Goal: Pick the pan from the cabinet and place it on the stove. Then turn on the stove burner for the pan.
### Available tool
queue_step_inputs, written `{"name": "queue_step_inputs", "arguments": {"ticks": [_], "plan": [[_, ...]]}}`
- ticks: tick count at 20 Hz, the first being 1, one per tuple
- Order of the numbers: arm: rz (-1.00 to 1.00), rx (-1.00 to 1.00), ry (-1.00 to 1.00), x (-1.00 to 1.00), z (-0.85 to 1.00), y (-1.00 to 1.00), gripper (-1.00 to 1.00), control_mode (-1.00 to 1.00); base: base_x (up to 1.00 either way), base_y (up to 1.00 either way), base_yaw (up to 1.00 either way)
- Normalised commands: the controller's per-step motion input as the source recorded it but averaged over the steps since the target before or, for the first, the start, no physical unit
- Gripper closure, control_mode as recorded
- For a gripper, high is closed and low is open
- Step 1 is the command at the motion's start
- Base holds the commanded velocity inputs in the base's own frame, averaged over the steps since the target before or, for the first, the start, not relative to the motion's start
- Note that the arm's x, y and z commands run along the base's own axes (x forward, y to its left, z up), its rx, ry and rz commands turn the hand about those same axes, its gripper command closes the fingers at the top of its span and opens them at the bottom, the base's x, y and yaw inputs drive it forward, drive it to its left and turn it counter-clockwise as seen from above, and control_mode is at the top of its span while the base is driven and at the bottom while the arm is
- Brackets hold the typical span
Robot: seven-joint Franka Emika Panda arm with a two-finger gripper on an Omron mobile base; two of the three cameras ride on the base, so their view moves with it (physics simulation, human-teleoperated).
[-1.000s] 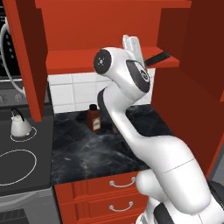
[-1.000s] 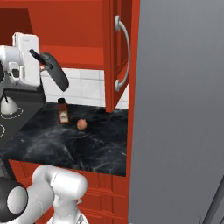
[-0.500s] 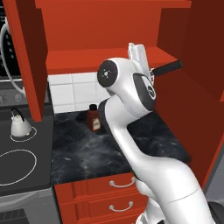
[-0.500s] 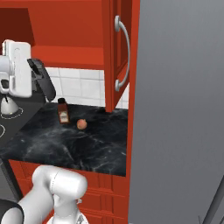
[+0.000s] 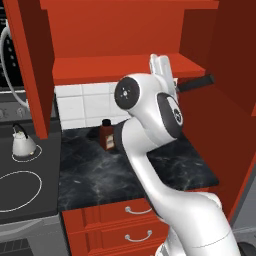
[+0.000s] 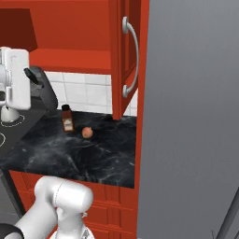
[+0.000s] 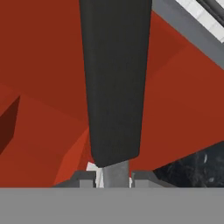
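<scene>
The hand is pinched tight on the pan's handle, which runs up the hand view as a broad dark bar, its metal neck seated between the fingers; in the left base view that same black handle juts out to the right of the white wrist, level with the lower shelf of the open red cabinet; in the right base view a dark part of the pan shows just beside the hand, hanging above the dark marbled bench, though I cannot make out the round bowl clearly from any side.

So the pan looks lifted, carried at about shelf height, out in front of the cabinet and not resting on anything I can see; I would call the picking part done, or nearly so.

What is left, by my reckoning, is the larger share: the stove lies well off to the robot's left, its white rings bare except for the white kettle on a back ring; the pan is not yet on it, and no burner knob has been touched as far as I can tell.

A brown bottle and a small orange ball stand on the bench below the carry path; worth steering above.
</scene>
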Motion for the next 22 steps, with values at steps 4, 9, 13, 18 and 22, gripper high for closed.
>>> {"name": "queue_step_inputs", "arguments": {"ticks": [4, 9, 13, 18, 22], "plan": [[0.0, 0.0, 0.0, -0.22, -0.01, 0.0, 1.0, -1.0, 0.0, 0.0, 0.0], [0.0, 0.0, 0.0, -0.07, -0.01, 0.0, 1.0, 1.0, -0.44, 0.0, 0.0], [0.0, 0.0, 0.0, 0.0, 0.0, 0.0, 1.0, 1.0, -0.65, 0.0, 0.0], [0.0, 0.0, 0.0, 0.0, 0.0, 0.0, 1.0, 1.0, -0.69, 0.0, 0.0], [0.0, 0.0, 0.0, 0.0, 0.0, 0.0, 1.0, 1.0, -0.73, 0.03, 0.0]]}}
